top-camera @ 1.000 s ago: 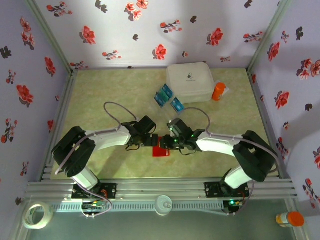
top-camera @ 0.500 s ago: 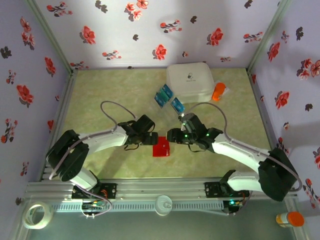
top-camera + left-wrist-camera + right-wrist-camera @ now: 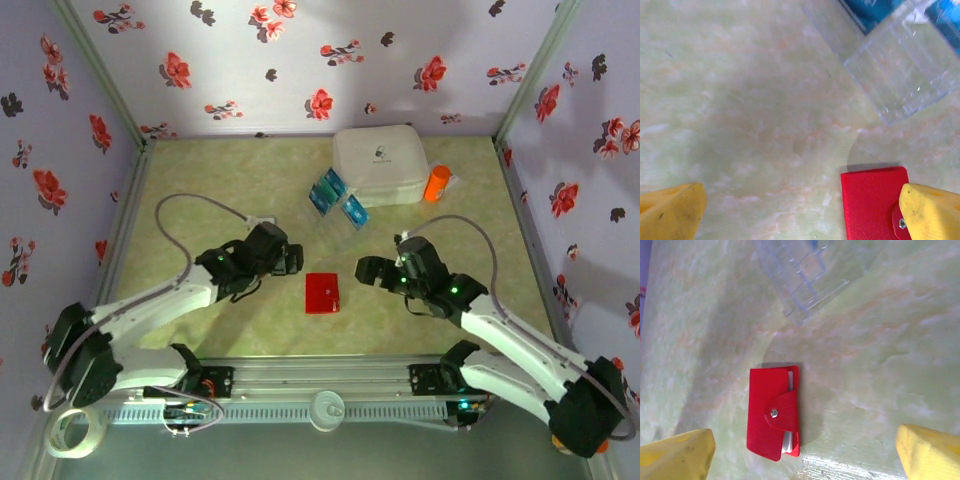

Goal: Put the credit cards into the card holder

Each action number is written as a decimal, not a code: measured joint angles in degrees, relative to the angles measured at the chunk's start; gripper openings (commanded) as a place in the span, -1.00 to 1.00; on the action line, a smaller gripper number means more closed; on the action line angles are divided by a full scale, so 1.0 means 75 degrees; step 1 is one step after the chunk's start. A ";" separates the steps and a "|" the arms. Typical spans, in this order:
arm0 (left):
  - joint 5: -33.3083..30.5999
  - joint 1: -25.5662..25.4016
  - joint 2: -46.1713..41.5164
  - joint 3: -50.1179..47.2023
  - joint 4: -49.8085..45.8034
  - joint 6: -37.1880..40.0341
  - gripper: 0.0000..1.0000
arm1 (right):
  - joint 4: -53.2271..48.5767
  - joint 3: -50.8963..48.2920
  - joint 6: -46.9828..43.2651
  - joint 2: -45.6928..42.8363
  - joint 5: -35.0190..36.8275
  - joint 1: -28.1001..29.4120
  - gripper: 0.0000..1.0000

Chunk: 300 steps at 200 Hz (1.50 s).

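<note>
Left pincer [image 3: 293, 259] hovers with jaws wide apart, gripping nothing, at 10 o'clock of the card holder [image 3: 322, 292]. Right pincer [image 3: 366, 271] is also spread wide and empty, at 3 o'clock of it. The card holder lies flat on the worktop [image 3: 220, 190], snap tab shut, clear of both pincers. Credit cards [image 3: 328, 190] sit at its 12 o'clock, just beside the white case [image 3: 380, 163].

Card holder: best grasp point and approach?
I'd pinch the card holder across its two long edges, coming straight down: it lies flat and snapped shut on the table, so only edges are exposed. Avoid the snap strap.
</note>
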 measured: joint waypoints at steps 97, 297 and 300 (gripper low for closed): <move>-0.2783 0.0000 -0.3115 -0.1670 -0.0119 0.1032 1.00 | -0.2098 -0.0131 -0.0023 -0.2471 0.4022 -0.0099 0.99; -0.2069 0.4986 0.1716 -0.3975 0.9028 0.5575 1.00 | 0.2369 0.0020 -0.3013 0.2632 0.5356 -0.4249 0.99; -0.2002 0.5024 0.1798 -0.3960 0.9139 0.5578 1.00 | 0.2515 -0.0003 -0.3080 0.2678 0.5313 -0.4249 0.99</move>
